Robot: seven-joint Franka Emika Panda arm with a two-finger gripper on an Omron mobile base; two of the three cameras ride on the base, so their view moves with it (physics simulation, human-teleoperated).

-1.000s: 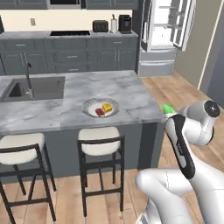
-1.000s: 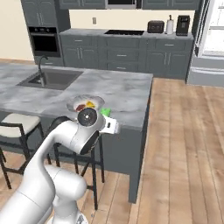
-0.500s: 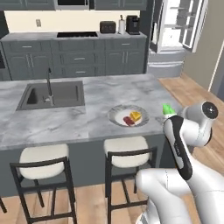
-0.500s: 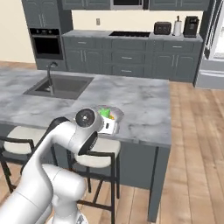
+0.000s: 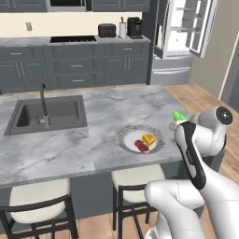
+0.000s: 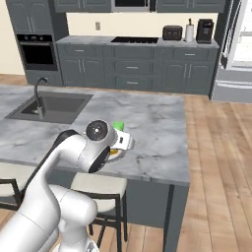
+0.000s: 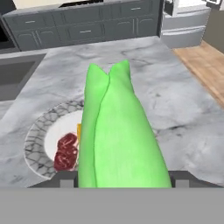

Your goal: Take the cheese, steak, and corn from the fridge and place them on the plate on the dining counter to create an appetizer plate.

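The end effector [image 7: 124, 181] is grasping the corn [image 7: 120, 135], hanging above the table [image 5: 98, 116] just beside the plate [image 5: 125, 138], where the steak [image 5: 142, 146] and cheese [image 5: 149, 139] are already lying. Releasing here risks the corn missing the rim and rolling off the table edge.

Bright green corn [image 7: 118, 135], dark red steak [image 7: 66, 151] (grey-veined plate [image 7: 37, 144] rim).

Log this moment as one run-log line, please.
fingers: shut on corn | plate: holds steak, cheese | corn: beside plate, above counter, not placed
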